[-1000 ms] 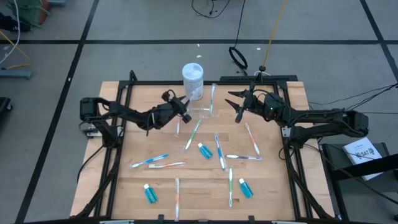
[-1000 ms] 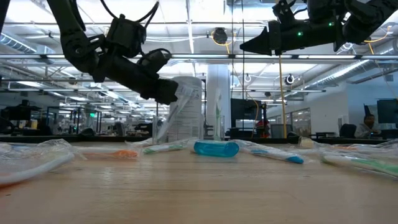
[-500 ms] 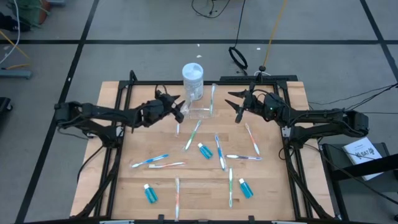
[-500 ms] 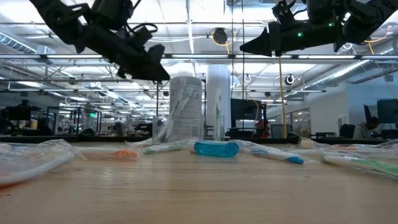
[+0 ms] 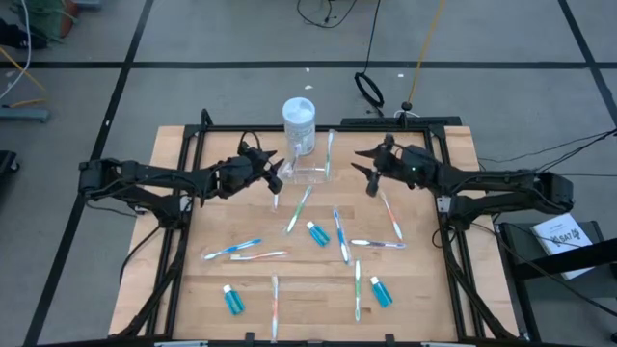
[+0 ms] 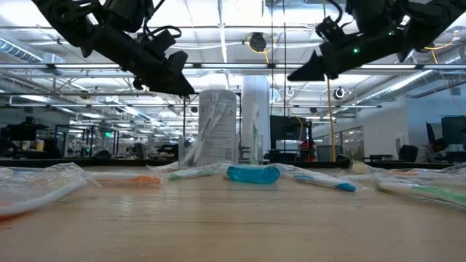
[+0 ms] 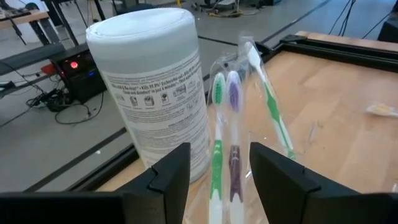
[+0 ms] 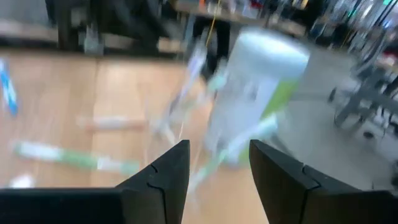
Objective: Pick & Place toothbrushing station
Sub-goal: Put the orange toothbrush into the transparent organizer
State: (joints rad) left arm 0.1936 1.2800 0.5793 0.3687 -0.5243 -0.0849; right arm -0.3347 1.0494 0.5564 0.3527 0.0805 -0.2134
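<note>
A wooden bench (image 5: pixel 424 289) framed in black rail stands on a grey taped floor, and the low view looks across it into a bright workshop hall. Nearest the front edge lie wrapped toothbrushes (image 5: pixel 275 306) and small blue toothpaste tubes (image 5: pixel 232 301), with more brushes scattered toward the middle, among them one near the centre (image 5: pixel 300 209). None of these is touched by either arm.

Farther back both arms hang above the bench. The left gripper (image 5: pixel 273 172) hovers just beside the toothbrushing station (image 5: pixel 310 171), its jaws parted and empty; its wrist view looks between the two fingers (image 7: pixel 172 174) straight at the brushes standing in the clear holder (image 7: pixel 225 155). The right gripper (image 5: pixel 368 174) is raised on the other side of the station, a little apart from it, jaws also parted and carrying nothing. In the low view both show well clear of the wood, left (image 6: pixel 175 81) and right (image 6: pixel 302 73).

At the far edge the station stands upright on the bench, holding a few toothbrushes, with the white wipes jar (image 5: pixel 298 123) right behind it, close enough that I cannot tell whether they touch.

The step in hand looks like filling the station: a brush seems delivered and the jaws freed. The next move probably calls for reaching down to another loose brush on the bench, gripping its wrapped handle and standing it in a free compartment without knocking the light holder.
</note>
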